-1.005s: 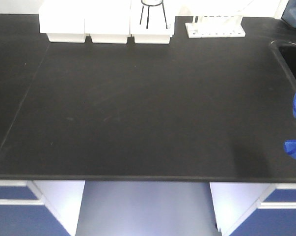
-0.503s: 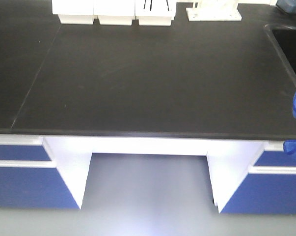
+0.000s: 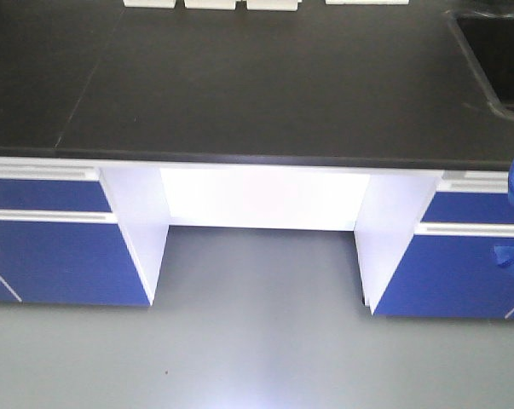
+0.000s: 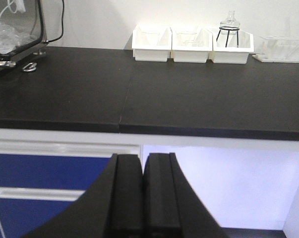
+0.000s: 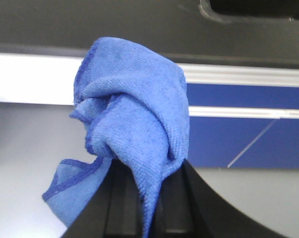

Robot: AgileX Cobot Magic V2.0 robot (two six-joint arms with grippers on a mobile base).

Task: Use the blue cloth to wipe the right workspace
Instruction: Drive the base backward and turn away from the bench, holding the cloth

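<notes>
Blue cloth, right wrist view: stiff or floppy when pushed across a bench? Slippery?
Likely floppy: the blue cloth bunches in soft folds in the right gripper, with a hemmed corner hanging loose. Probably light, since a pinch on one part holds the whole bunch. Its nubby weave suggests it will drag and bunch rather than slide.

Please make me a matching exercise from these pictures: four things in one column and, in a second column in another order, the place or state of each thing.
Column one
1. blue cloth
2. left gripper
3. white boxes
4. wire tripod

Column two
A. standing in the rightmost of the white boxes
B. shut, holding nothing
C. in a row at the back of the black benchtop
D. bunched up, clamped in the right gripper

Pairs: 1-D, 2-B, 3-C, 4-A
</notes>
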